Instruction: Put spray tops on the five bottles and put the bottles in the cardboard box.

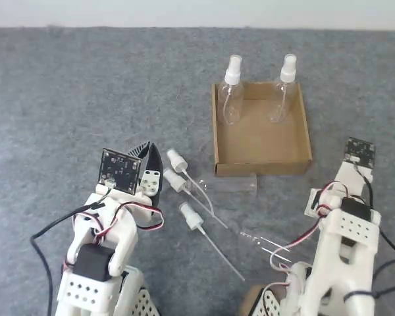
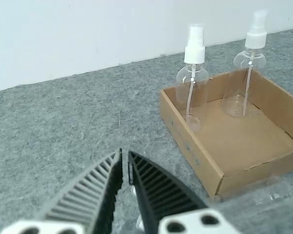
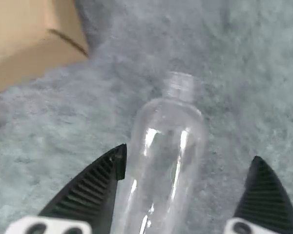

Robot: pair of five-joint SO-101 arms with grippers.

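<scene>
Two clear bottles with white spray tops (image 1: 232, 92) (image 1: 284, 89) stand upright at the back of the cardboard box (image 1: 262, 164); the left wrist view has them too (image 2: 192, 78) (image 2: 249, 68). Three loose spray tops (image 1: 177, 159) (image 1: 176, 182) (image 1: 192, 217) lie on the grey mat left of the box. One capless clear bottle (image 1: 234, 184) lies along the box's front wall, another (image 1: 270, 240) nearer the right arm. My left gripper (image 2: 125, 157) is shut and holds nothing, beside the loose tops. My right gripper (image 3: 185, 161) is open, its fingers either side of a lying capless bottle (image 3: 166, 141).
A pale wall runs along the back edge of the grey felt mat (image 1: 85, 92). The box's near corner (image 3: 34, 39) is close to the right gripper. Cables hang from both arm bases at the front.
</scene>
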